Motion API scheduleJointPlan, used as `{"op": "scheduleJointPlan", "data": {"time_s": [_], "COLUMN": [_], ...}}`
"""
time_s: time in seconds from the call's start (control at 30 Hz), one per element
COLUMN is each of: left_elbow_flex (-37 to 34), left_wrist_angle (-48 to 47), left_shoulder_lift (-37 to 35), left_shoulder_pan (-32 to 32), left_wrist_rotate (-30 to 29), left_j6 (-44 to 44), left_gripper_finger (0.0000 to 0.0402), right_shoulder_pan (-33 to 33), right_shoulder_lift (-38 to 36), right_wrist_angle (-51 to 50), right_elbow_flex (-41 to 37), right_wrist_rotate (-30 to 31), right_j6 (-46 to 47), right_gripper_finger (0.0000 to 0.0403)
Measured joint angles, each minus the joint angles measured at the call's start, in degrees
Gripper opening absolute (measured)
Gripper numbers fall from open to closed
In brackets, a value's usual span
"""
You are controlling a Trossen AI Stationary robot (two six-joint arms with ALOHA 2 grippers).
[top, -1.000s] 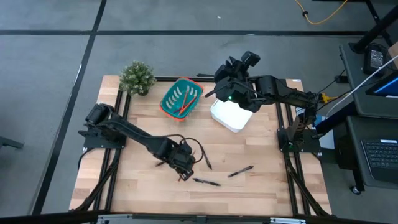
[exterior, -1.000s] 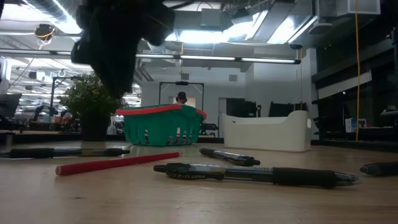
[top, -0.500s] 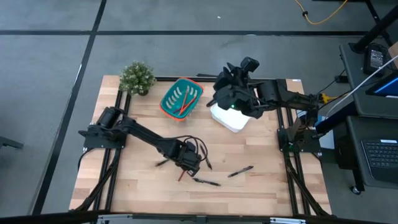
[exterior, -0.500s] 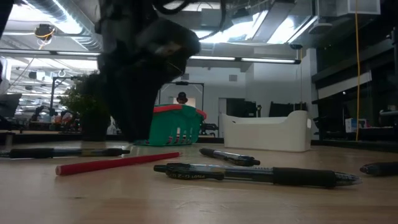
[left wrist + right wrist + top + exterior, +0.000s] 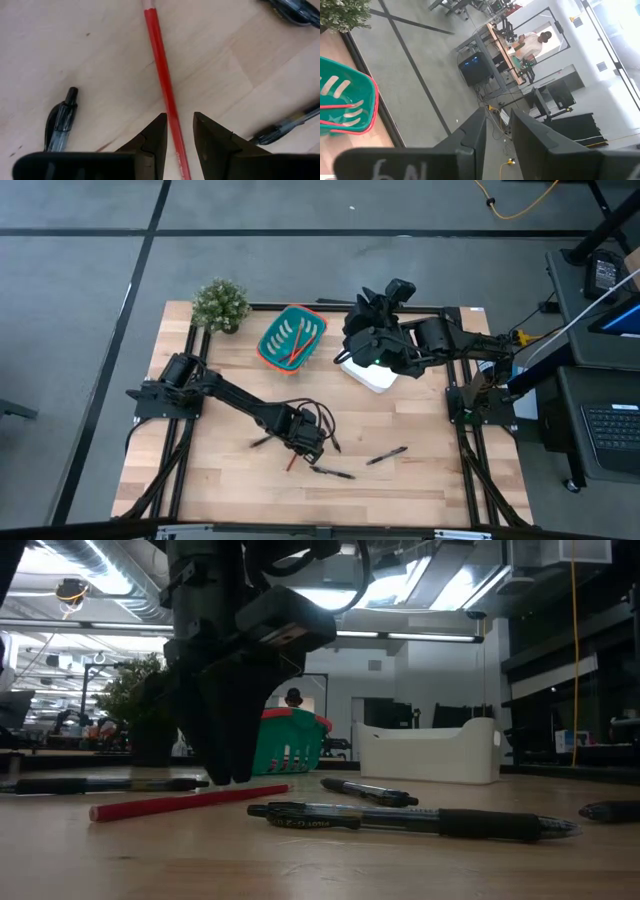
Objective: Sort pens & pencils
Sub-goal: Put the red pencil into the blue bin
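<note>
Left gripper (image 5: 176, 131): fingers apart, straddling a red pencil (image 5: 162, 82) lying flat on the table (image 5: 100, 60), not yet clamped. Risk: thin pencil may roll aside on closing, or fingertips nudge neighbouring black pens (image 5: 330, 472). Right gripper (image 5: 495, 130): empty, slightly parted, above the white bin (image 5: 372, 372).

Site, as I see it from my station: an open-plan robotics lab or workshop floor. Evidence: wooden table (image 5: 400, 480) on a black metal frame, standing on grey floor marked with dark tape lines; exposed ducts and strip lights (image 5: 400, 636) overhead; workbench with computer gear (image 5: 476, 70) beyond the table, a person (image 5: 532, 42) at it; orange cable (image 5: 520, 202) trailing across the floor; laptop (image 5: 610, 425) at a side desk.
</note>
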Motion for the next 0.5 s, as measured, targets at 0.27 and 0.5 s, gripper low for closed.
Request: {"op": "scheduleJointPlan", "data": {"time_s": [0.27,0.5], "left_elbow_flex": [0.1,0.2], "left_wrist_angle": [0.0,0.0], "left_shoulder_lift": [1.8,3.2], "left_shoulder_pan": [0.2,0.8], "left_wrist_rotate": [1.5,3.6], "left_j6": [0.3,1.6], "left_gripper_finger": [0.0087,0.0086], "right_shoulder_pan": [0.0,0.0], "right_shoulder_lift": [0.0,0.0], "right_wrist_angle": [0.0,0.0], "right_elbow_flex": [0.0,0.0], "right_wrist_rotate": [0.0,0.0], "right_j6": [0.4,1.2], "right_gripper_finger": [0.009,0.009]}}
